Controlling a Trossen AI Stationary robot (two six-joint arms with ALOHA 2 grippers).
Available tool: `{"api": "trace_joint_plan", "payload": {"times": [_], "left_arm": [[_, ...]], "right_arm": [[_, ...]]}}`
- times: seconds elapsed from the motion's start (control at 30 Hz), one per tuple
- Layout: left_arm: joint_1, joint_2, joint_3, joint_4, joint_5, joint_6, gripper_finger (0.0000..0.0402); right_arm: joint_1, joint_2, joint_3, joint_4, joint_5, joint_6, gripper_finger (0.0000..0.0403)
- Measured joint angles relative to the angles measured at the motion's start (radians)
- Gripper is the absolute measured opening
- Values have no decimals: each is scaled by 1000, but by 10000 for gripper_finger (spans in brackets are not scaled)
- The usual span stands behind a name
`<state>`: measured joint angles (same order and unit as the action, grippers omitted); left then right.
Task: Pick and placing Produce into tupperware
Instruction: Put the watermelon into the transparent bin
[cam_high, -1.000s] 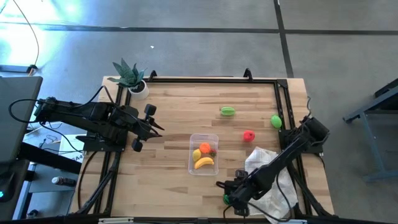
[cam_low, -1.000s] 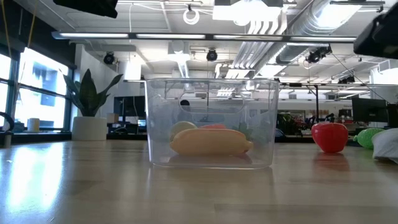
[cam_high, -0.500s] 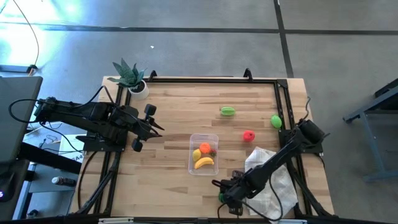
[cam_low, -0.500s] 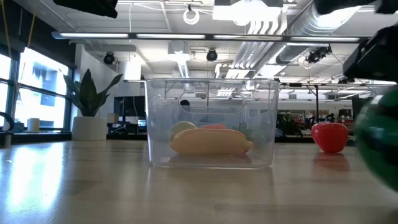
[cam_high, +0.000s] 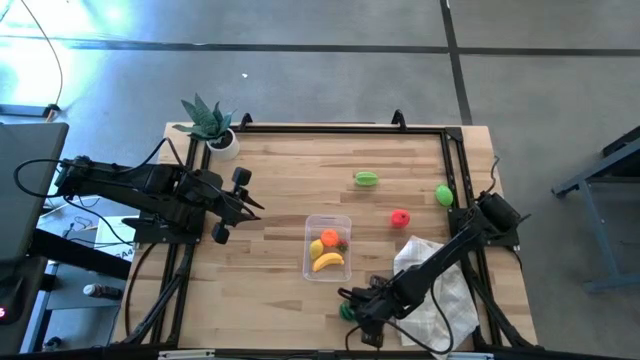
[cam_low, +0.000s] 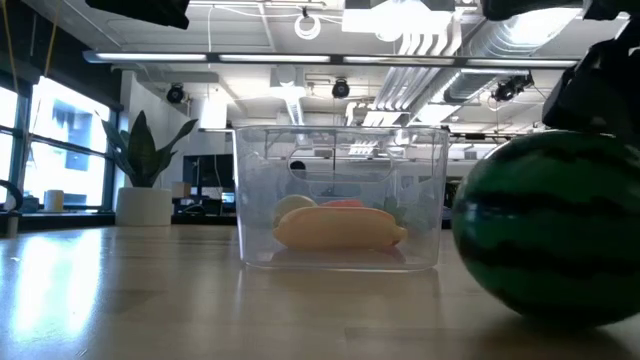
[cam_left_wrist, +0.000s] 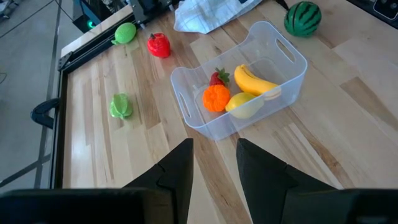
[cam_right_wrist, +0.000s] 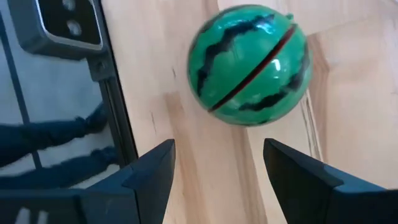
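Partly done. Inside the tub (cam_high: 328, 246) already: banana (cam_high: 329, 262), orange (cam_high: 329, 239), lemon (cam_left_wrist: 244, 104), plus a small red piece (cam_left_wrist: 219, 78) tucked at the back. Tub sitting mid-surface (cam_high: 270, 180), a little toward the front edge.

Still out on the wood: green piece (cam_high: 366, 179) toward the far side, another green one (cam_high: 444, 195) by the right rail, red one (cam_high: 400, 217) between them and the tub, and the watermelon (cam_high: 346, 311) near the front edge, just beside the cloth (cam_high: 440, 290).

Right tool (cam_right_wrist: 217, 163) spread wide, pointed at the watermelon, fingers apart with the melon ahead of them, not between them, nothing gripped. Melon resting on the wood by the look of the low view, looming large beside the tub there.

Left tool (cam_left_wrist: 214, 163) parked at the left side, narrow gap between fingers, empty, aimed toward the tub.

Judged tally: four items in, four to go. Watermelon looks like the piece in hand. Round and smooth, so likely to roll off under a poorly centred pinch. After that, the red and the two greens, all well apart from the tub.
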<state>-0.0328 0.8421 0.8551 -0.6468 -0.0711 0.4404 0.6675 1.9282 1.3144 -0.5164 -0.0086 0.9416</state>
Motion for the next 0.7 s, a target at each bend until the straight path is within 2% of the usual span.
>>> {"api": "trace_joint_plan", "payload": {"times": [0.17,0.4,0.5,0.7], "left_arm": [[0,0,0,0,0,0,111],[0,0,0,0,0,0,111],[0,0,0,0,0,0,111],[0,0,0,0,0,0,111]], "right_arm": [[-10,0,0,6,43,100,236],[-21,-1,0,9,160,284,236],[-33,-1,0,22,165,339,236],[-35,-2,0,61,194,355,237]]}}
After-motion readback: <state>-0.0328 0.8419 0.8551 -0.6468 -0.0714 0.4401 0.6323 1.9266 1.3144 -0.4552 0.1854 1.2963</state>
